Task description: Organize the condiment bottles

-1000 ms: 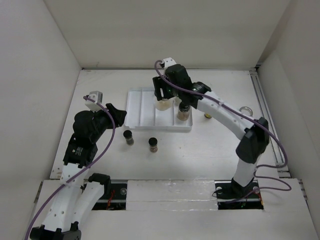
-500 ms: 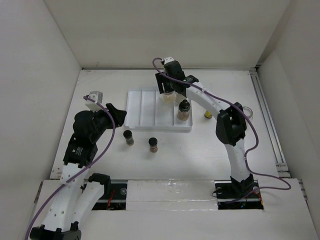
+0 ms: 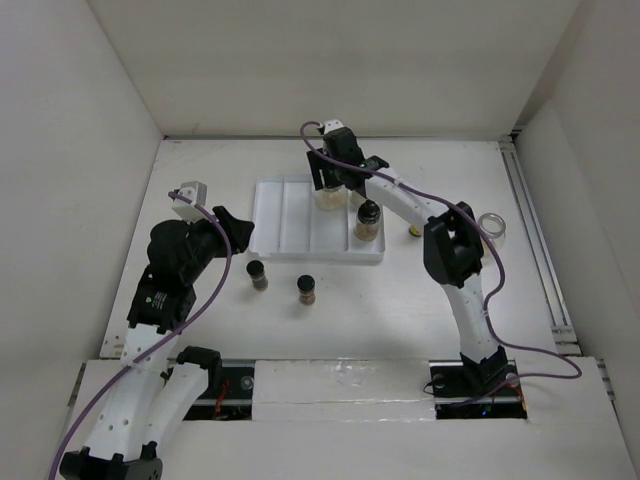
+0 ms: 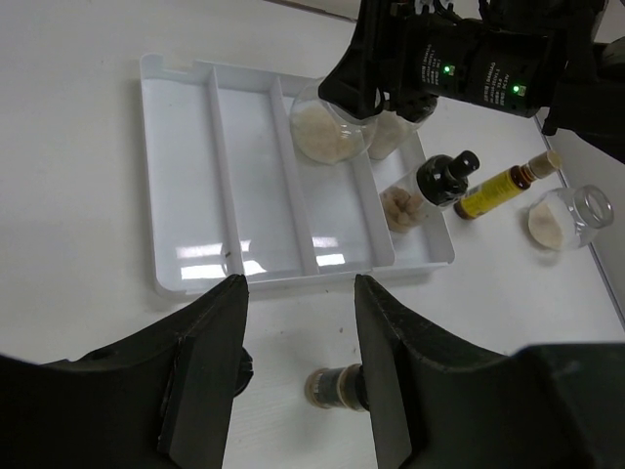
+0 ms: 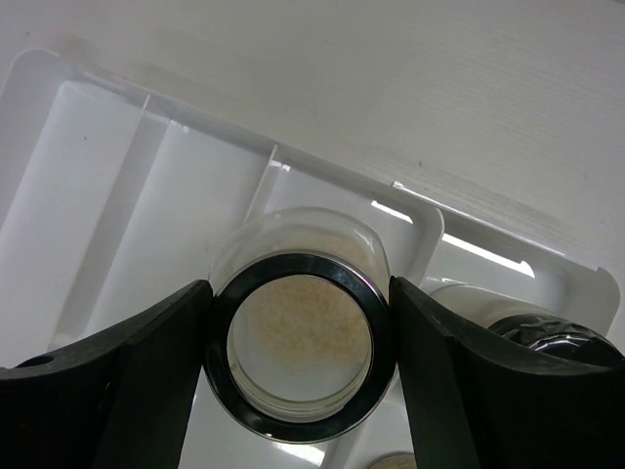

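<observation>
View from above: right gripper (image 3: pixel 331 183) grips a clear jar (image 3: pixel 327 201) of beige contents at the far end of the white tray (image 3: pixel 275 215); two black-capped bottles (image 3: pixel 258 275) stand on the bench (image 3: pixel 400 300) near it. Left wrist view: left gripper (image 4: pixel 298 303) stands partly open, holding nothing. Right wrist view: both fingers (image 5: pixel 137 381) touch the jar's rim.

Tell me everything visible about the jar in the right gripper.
The jar is wide, clear glass with a dark ring round its mouth, no lid visible, and pale beige powder inside. The right gripper clamps it, one finger on each side. It is at the far end of the white tray, over an inner channel; whether it touches the tray floor is unclear.
</observation>
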Robot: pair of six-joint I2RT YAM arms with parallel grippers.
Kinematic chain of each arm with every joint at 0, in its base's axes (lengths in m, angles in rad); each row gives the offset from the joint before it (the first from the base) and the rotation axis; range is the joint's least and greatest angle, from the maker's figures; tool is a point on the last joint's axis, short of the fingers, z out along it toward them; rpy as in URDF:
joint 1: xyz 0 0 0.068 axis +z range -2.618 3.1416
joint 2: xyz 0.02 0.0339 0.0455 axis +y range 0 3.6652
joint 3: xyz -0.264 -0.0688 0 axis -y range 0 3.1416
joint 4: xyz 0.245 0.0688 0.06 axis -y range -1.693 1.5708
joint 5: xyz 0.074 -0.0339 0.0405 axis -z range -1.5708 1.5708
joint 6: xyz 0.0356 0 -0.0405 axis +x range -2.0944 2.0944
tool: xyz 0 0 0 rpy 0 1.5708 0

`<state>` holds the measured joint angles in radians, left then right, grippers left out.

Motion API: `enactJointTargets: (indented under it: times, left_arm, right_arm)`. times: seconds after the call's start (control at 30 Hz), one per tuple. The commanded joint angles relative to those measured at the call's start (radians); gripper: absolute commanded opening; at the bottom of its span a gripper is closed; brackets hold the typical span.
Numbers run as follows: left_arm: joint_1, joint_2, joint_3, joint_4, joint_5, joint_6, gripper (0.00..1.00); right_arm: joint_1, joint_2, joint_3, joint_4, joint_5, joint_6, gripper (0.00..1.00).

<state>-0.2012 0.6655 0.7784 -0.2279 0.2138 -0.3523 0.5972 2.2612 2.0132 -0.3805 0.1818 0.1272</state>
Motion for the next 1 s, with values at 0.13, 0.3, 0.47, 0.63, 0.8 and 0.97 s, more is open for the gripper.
enactJointTargets:
  times: [0.13, 0.3, 0.47, 0.63, 0.8, 0.97]
  left_arm:
    - [0.003, -0.004, -0.002, 0.041, 0.016, -0.004, 0.43]
    - [0.003, -0.004, -0.002, 0.041, 0.016, -0.004, 0.43]
    - [0.003, -0.004, -0.011, 0.041, 0.016, -0.004, 0.43]
    - [0.003, -0.014, -0.011, 0.041, 0.016, -0.004, 0.43]
    - [0.003, -0.033, -0.011, 0.041, 0.016, -0.004, 0.43]
    - [0.003, -0.058, -0.011, 0.052, 0.004, -0.045, 0.43]
  right_arm:
    - [-0.010, -0.008, 0.039, 0.153, 0.038, -0.003, 0.66]
    - [0.000, -0.012, 0.062, 0.135, 0.027, -0.003, 0.84]
    - [0.019, -0.078, 0.080, 0.106, 0.039, -0.003, 0.93]
    - [0.019, -0.199, 0.076, 0.069, 0.030, -0.003, 0.90]
    - [-0.014, -0.464, -0.117, 0.091, 0.128, 0.021, 0.42]
    - [-0.160, -0.855, -0.546, 0.045, 0.330, 0.164, 0.28]
